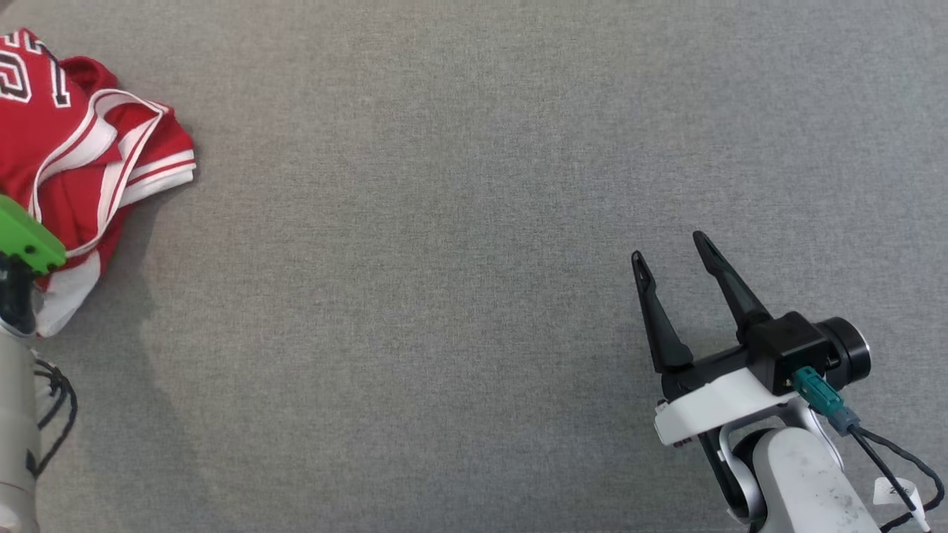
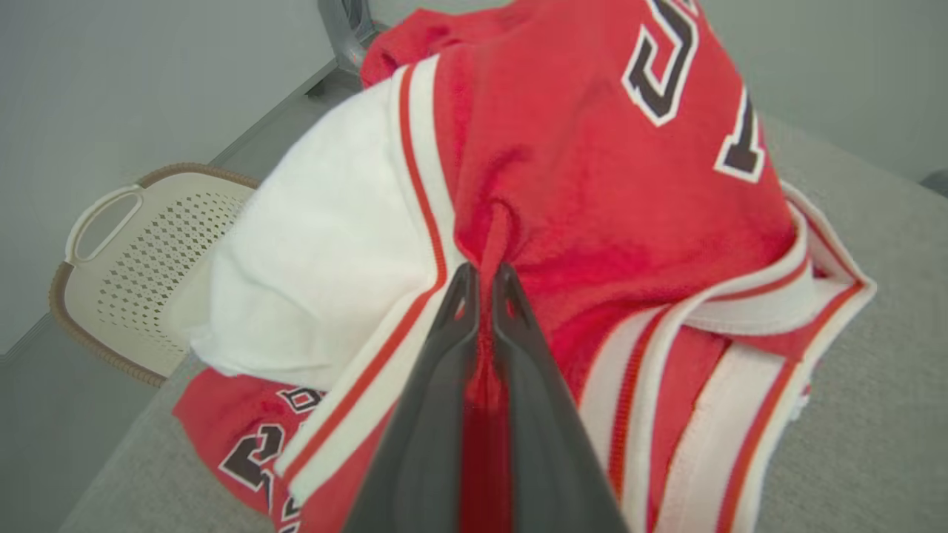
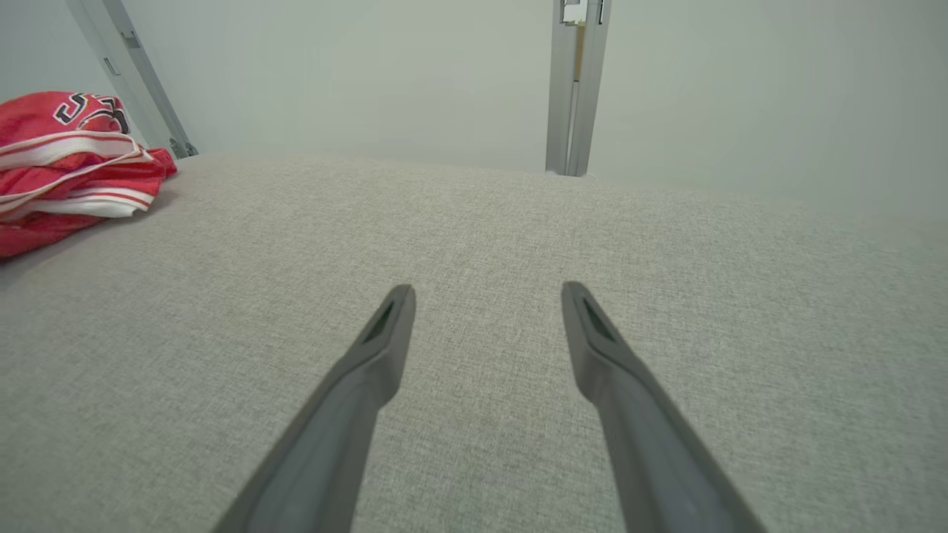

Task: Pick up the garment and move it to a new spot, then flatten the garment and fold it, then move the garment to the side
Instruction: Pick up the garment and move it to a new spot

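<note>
One garment [image 1: 81,148]: a red sports jersey of soft, slightly fuzzy knit. Banded in white with thin red stripes, lettered in dark numerals edged in white. Crumpled into a loose, several-layered heap at the far left of the table [image 1: 444,296] in the head view, well apart from the right gripper [image 1: 670,252]. A plain white panel bulging on one side of the heap (clearest in the left wrist view).

Left gripper [image 2: 483,277]: two long dark fingers, smooth and tapering. Closed almost tip to tip on a raised ridge of red cloth pinched between them.

Right gripper: again two fingers of the same matte dark make. Spread wide in a V, nothing between them, over bare table at the lower right of the head view.

Table surface of fine woven grey fabric, flat and matte.

Below the table edge in the left wrist view, one cream plastic basket [image 2: 126,259]. Pierced with rows of small diamond holes, rimmed in brown, one handle slot in sight.

Against the pale wall in the right wrist view, two grey metal rails [image 3: 574,89]: one upright, one slanting at the upper left.
</note>
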Available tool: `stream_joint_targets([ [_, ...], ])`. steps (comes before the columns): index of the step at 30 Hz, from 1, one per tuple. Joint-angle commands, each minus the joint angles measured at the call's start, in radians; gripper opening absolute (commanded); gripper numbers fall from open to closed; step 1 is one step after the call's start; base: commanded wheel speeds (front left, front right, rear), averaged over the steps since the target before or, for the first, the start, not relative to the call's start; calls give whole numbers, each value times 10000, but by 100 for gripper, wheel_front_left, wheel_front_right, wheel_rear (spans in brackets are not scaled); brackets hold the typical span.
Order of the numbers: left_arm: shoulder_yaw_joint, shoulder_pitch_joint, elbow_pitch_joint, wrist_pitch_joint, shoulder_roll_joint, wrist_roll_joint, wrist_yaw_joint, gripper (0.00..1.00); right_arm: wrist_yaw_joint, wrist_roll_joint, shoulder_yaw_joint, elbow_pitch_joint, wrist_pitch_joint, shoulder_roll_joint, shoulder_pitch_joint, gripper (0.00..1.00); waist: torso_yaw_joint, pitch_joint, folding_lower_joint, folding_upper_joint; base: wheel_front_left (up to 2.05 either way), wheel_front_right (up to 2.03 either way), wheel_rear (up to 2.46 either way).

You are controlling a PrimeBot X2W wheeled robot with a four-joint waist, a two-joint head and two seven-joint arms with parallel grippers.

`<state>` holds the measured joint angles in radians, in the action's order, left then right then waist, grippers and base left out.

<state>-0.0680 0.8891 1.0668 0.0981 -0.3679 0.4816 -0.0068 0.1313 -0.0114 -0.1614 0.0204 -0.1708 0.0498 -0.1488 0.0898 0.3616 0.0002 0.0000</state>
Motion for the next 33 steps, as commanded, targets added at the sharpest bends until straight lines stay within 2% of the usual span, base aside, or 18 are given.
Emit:
stream_joint_targets([
  [1, 49, 310, -161, 20, -214, -116, -114, 0, -10, -211, -59, 146, -130, 20, -64, 100, 294, -594, -2, 0, 0, 0, 0],
  [8, 451, 1210, -1456, 473, -729, -302, -618, 0, -10, -1095, -295, 959, -606, 18, -178, 100, 389, -1839, -2, 0, 0, 0, 0],
  [12, 797, 1801, -2720, 888, -749, -349, -835, 0, -10, -1503, -212, 1360, -809, 19, -147, 100, 336, -2371, -2, 0, 0, 0, 0],
  [15, 1031, 2142, -3700, 1147, -518, -260, -933, 0, -10, -1697, -158, 1563, -891, 17, -78, 100, 231, -2633, -2, 0, 0, 0, 0],
  [23, 1971, 2147, -6132, 1702, 682, 42, -1077, 0, -10, -1907, 74, 1720, -949, 22, -34, 100, -746, -3065, -2, 0, 0, 0, 0],
  [29, 2815, 1340, -7066, 2032, 1869, 265, -1011, 0, -10, -1666, 434, 1492, -948, 22, -129, 100, -1952, -2909, -2, 0, 0, 0, 0],
  [33, 3477, 680, -7243, 2031, 2456, 145, -983, 0, -10, -1687, 561, 1375, -948, 14, -230, 100, -2801, -2693, -2, 0, 0, 0, 0],
])
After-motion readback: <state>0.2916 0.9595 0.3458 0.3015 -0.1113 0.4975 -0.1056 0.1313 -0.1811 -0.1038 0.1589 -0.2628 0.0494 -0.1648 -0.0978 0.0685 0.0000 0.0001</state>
